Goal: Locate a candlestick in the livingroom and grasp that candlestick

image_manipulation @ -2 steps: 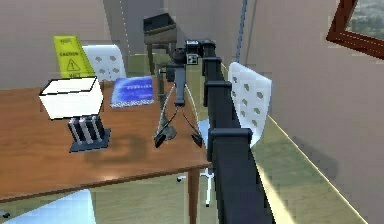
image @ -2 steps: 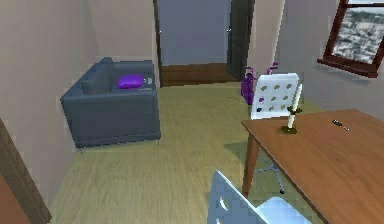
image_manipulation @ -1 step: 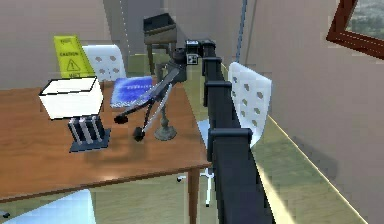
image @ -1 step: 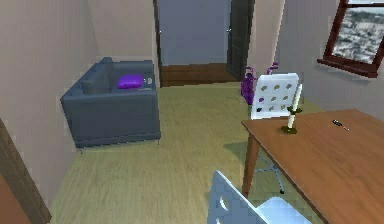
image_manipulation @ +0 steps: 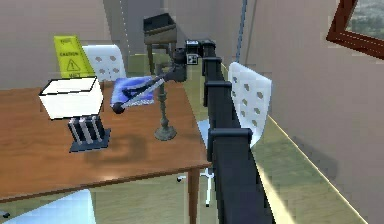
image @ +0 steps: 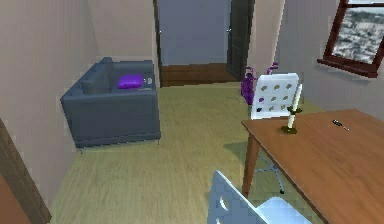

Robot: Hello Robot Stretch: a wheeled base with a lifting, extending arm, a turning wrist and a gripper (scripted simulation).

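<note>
Forward view, nearest at 5 o'clock: the top of a white chair [image: 245, 205]. Just past it, from 4 to 3 o'clock, a wooden table [image: 330, 175] — on its far left corner, at 3 o'clock, the candlestick [image: 292, 119], upright, a white candle in a dark holder. Right behind that corner, a second white chair [image: 275, 95]. At 9 o'clock a grey sofa [image: 105, 110] with a purple cushion [image: 130, 82]; at 12 o'clock a doorway [image: 198, 40].

Arm side view: from 6 o'clock up toward 12, the dark arm [image_manipulation: 235, 160]. At its far end the gripper [image_manipulation: 140, 92], pointing toward 8 o'clock, with a tabletop [image_manipulation: 60, 170] behind it. At the fingers a blue thing [image_manipulation: 128, 92] and a slim stand [image_manipulation: 163, 128] with a flared foot — cannot tell the fingers' state, nor whether anything is held. At 9 o'clock, a white box [image_manipulation: 70, 98] on a dark rack [image_manipulation: 85, 135].
</note>
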